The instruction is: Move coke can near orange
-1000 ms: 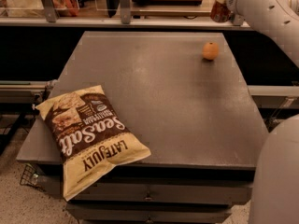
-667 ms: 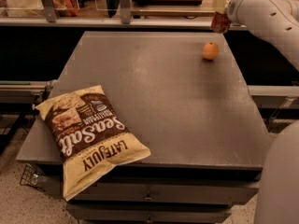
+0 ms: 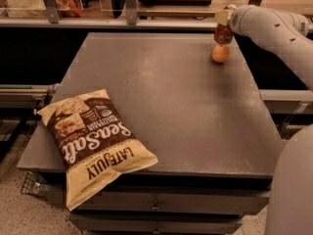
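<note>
The orange (image 3: 220, 53) sits on the grey table (image 3: 166, 102) near its far right corner. The red coke can (image 3: 224, 33) is held upright in my gripper (image 3: 223, 19), just behind and slightly above the orange, almost touching it in this view. The gripper comes in from the right on the white arm (image 3: 274, 28) and is shut on the can's upper part. I cannot tell whether the can's base rests on the table.
A large tan-and-brown chip bag (image 3: 90, 141) lies at the table's front left corner, overhanging the edge. A shelf rail (image 3: 146, 21) with clutter runs behind the table. The robot's white body (image 3: 293, 190) fills the lower right.
The gripper with the can has moved left and down, from beyond the table's far right corner to just behind the orange. The orange and chip bag have not moved.
</note>
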Robot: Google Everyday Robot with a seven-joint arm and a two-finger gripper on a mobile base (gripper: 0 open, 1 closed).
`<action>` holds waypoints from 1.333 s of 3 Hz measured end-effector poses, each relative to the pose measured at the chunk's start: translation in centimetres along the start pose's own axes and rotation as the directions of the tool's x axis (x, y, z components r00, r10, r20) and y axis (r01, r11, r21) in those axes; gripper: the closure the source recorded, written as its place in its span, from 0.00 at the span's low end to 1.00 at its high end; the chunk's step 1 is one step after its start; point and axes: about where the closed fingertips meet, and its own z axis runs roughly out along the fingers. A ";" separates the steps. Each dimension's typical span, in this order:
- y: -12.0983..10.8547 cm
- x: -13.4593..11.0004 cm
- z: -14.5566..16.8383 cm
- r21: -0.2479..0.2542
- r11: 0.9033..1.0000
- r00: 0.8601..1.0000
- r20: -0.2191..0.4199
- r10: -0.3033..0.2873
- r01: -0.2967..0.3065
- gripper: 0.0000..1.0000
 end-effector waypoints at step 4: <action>-1.1 3.4 -1.8 0.003 0.999 0.997 -0.059 -0.043 0.043 0.15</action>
